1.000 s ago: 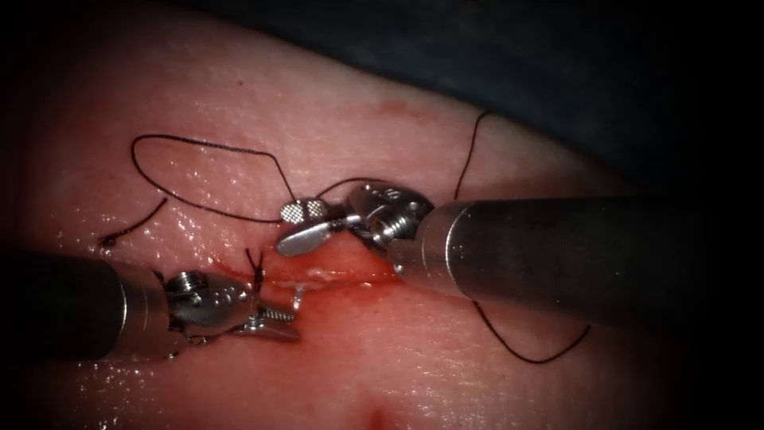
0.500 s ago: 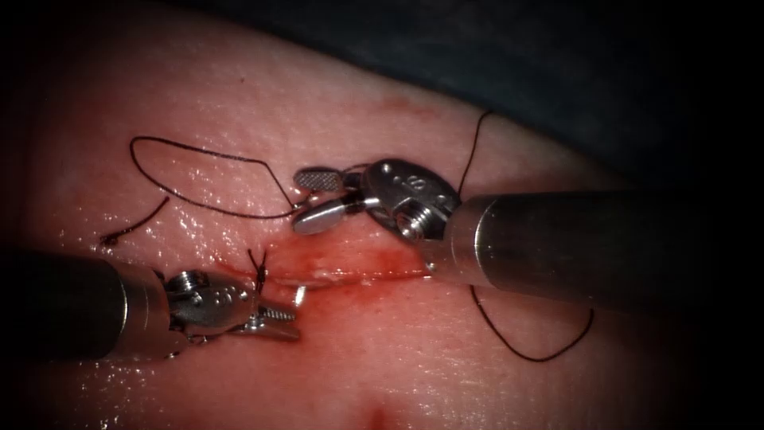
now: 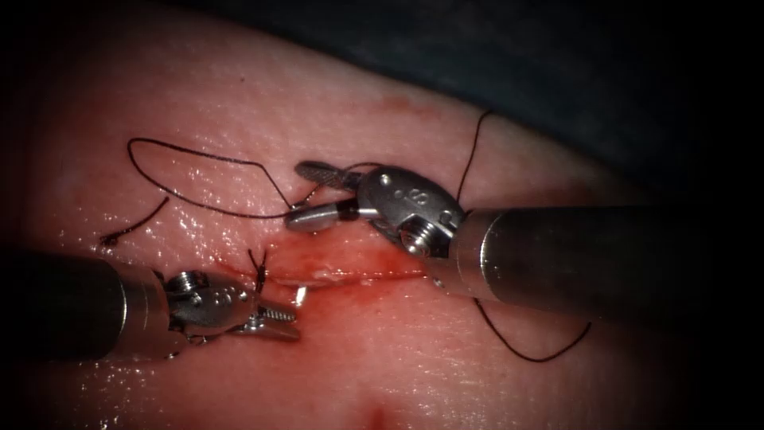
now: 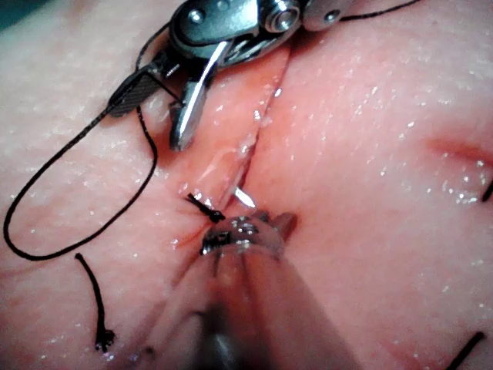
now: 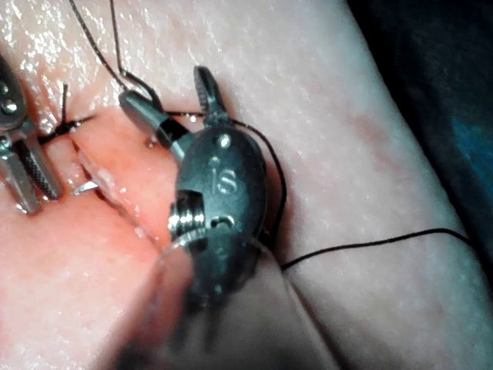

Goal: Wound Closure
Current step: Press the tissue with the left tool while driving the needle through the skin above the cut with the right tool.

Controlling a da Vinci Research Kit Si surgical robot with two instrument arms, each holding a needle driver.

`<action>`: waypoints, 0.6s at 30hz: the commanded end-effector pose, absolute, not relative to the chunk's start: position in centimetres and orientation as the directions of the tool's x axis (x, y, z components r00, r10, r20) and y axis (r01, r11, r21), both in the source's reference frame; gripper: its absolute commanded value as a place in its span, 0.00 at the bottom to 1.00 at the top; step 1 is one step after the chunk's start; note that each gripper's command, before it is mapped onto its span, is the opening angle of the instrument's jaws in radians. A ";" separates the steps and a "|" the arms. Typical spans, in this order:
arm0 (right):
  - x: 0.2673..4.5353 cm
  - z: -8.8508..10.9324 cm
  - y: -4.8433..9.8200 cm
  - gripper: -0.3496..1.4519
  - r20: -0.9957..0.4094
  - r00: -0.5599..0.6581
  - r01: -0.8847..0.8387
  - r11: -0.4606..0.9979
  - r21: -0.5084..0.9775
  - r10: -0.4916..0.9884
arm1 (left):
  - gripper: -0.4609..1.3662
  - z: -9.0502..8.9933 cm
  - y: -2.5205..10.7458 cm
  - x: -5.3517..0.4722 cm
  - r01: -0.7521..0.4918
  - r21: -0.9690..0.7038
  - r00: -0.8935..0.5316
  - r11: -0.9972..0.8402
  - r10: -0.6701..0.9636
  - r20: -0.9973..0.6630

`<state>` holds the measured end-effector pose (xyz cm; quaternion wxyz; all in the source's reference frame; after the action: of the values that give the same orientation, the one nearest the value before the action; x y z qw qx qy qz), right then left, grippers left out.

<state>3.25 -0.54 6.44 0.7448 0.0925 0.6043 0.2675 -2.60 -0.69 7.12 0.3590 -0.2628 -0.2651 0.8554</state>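
The tissue [image 3: 382, 366] carries a red, wet cut [image 3: 350, 267] with a tied knot [image 3: 257, 267] at its left end. A short shiny piece of the needle [image 3: 300, 295] pokes out of the tissue at the cut's lower edge. My left tool [image 3: 278, 321] lies just below it with its jaws a little apart. I cannot tell whether they touch the needle [image 4: 245, 196]. My right tool [image 3: 306, 193] is above the cut with its jaws wide apart. The black thread [image 3: 199, 209] runs between them [image 5: 164, 86], and they grip nothing.
The thread loops over the tissue at upper left, and a loose end [image 3: 107, 237] lies at far left. More thread [image 3: 541, 354] curls under the right shaft [image 3: 597, 255]. Dark cloth [image 3: 557, 64] lies beyond the tissue's far edge.
My right tool has lifted up and away from the cut and turned at the wrist, so its spread jaws now straddle the thread. The left tool and the needle have stayed still.
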 end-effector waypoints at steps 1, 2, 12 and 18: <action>3.24 6.4 -0.6 0.00 -0.845 0.154 -0.256 0.847 0.466 0.512 | 0.30 7.1 -0.7 -2.60 -0.475 -0.642 -0.604 -0.602 0.754 -0.259; 3.24 6.4 -0.6 0.00 -0.843 0.162 -0.254 0.848 0.466 0.512 | 0.30 7.1 -0.7 -2.60 -0.474 -0.643 -0.604 -0.602 0.753 -0.259; 3.25 6.4 -0.5 0.00 -0.736 0.135 -0.231 0.744 0.627 0.663 | 0.30 7.1 -0.7 -2.58 -0.472 -0.643 -0.606 -0.603 0.752 -0.260; 3.26 6.5 -0.6 0.00 -0.517 0.083 -0.195 0.523 0.830 0.852 | 0.30 7.1 -0.7 -2.57 -0.470 -0.644 -0.607 -0.604 0.751 -0.261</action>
<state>3.24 -0.66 6.51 0.6697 0.3063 0.5493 0.3948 -2.57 -0.69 7.11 0.3567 -0.2629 -0.2661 0.8561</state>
